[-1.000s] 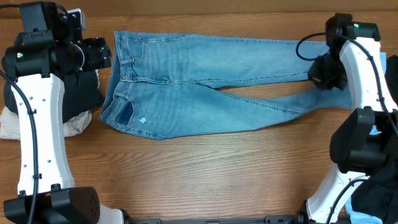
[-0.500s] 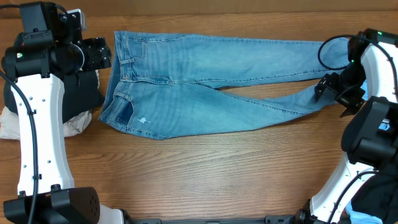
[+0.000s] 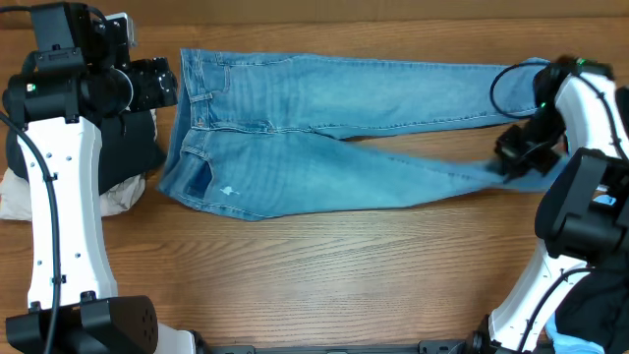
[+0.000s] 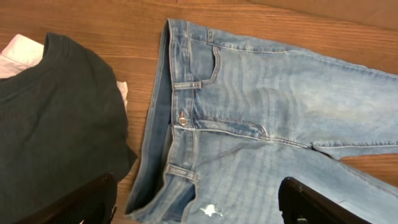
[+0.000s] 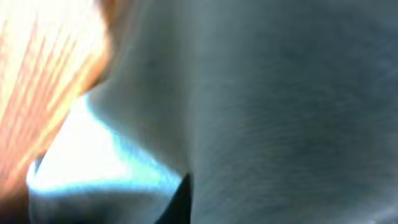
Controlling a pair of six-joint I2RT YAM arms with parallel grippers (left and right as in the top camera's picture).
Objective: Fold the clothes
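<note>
The light-blue jeans (image 3: 324,128) lie flat across the table, waistband at the left and both legs running right. In the left wrist view they (image 4: 261,124) show the waistband, button and a small white tear. My left gripper (image 3: 155,85) is open and hovers beside the waistband; its fingers (image 4: 199,208) are spread wide. My right gripper (image 3: 513,161) is down at the hem end of the near leg. The right wrist view is filled with blurred denim (image 5: 280,106), and the jaws cannot be made out.
A dark navy top (image 3: 133,143) lies over a white garment (image 3: 20,197) left of the jeans; both also show in the left wrist view (image 4: 56,124). A sky-blue cloth (image 3: 578,342) sits at the bottom right. Bare wood (image 3: 324,275) spans the front.
My right gripper has moved from the end of the far leg toward me, down to the near leg's hem. The left arm and the jeans' waist have not moved.
</note>
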